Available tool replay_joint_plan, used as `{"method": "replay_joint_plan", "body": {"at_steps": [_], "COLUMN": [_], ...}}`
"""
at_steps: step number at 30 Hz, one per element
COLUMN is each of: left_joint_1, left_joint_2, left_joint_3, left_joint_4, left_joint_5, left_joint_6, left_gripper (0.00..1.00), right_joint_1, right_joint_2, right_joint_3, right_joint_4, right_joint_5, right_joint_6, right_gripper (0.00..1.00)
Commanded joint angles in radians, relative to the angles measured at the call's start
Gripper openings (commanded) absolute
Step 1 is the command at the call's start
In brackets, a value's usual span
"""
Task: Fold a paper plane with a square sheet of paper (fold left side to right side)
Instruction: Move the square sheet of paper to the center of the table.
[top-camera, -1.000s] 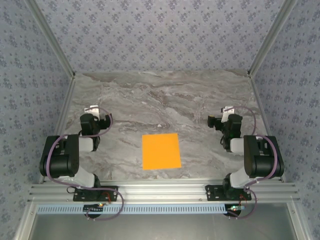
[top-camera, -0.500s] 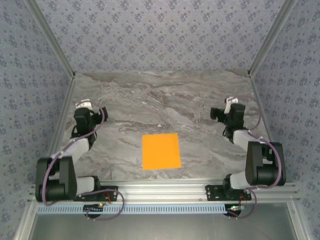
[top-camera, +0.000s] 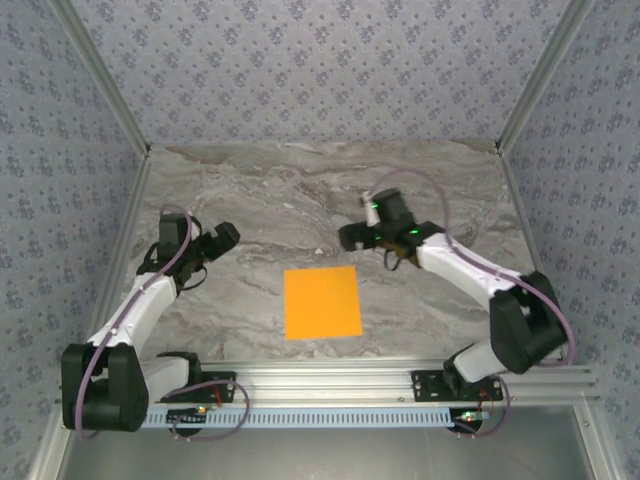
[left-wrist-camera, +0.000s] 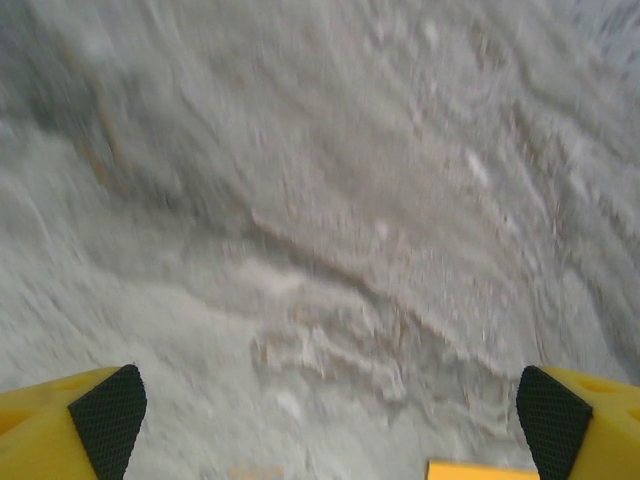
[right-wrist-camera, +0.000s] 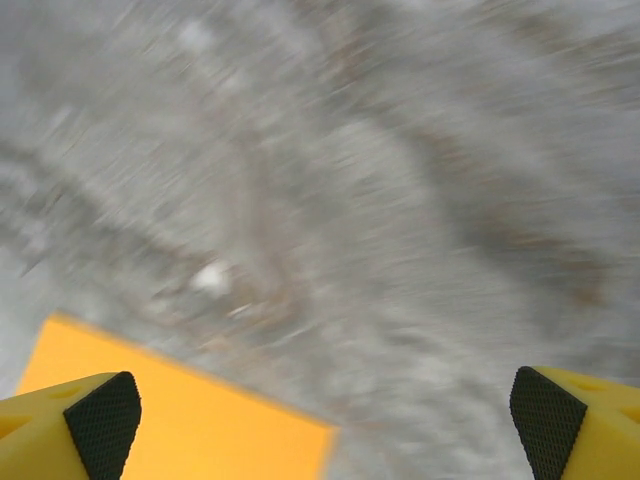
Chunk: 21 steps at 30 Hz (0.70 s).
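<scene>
The square sheet of paper (top-camera: 322, 302) is plain bright orange and lies flat, with no fold in it, on the marble table near the front edge. My left gripper (top-camera: 222, 236) hovers left of and beyond the sheet, open and empty; a strip of the paper (left-wrist-camera: 480, 470) shows at the bottom of the left wrist view, between the fingers (left-wrist-camera: 105, 415). My right gripper (top-camera: 352, 238) hangs just beyond the sheet's far right corner, open and empty. In the right wrist view, a corner of the paper (right-wrist-camera: 180, 420) lies below the open gripper (right-wrist-camera: 325, 415).
The grey marble table (top-camera: 300, 200) is walled by patterned panels at the back and both sides. An aluminium rail (top-camera: 330, 378) with the arm bases runs along the near edge. Both wrist views are motion-blurred.
Both arms have unfolded from beside their bases. The left gripper swung right towards the middle; the right gripper reached left to the sheet's far edge. The paper has not moved.
</scene>
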Motion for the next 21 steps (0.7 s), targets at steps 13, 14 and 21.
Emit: {"method": "replay_joint_plan", "body": {"at_steps": [13,14,21], "left_joint_1": [-0.013,-0.013,-0.012], "left_joint_2": [-0.001,-0.002,-0.005], "left_joint_3": [0.004,0.006,0.009], "left_joint_4": [-0.096,-0.097,-0.115], "left_joint_5": [0.013,0.014,0.001], "left_joint_6": [-0.062,-0.063,-0.057], "left_gripper": [0.98,0.98,0.98], "right_joint_1": [0.336,0.339,0.331], "right_joint_2": [0.311,0.319,0.398], "right_joint_3": [0.177,0.173,0.233], "right_joint_4": [-0.32,-0.316,-0.316], "right_joint_5": [0.144,0.153,0.163], "right_joint_6": [0.148,0.154,0.149], "right_gripper": [1.0,1.0,1.0]}}
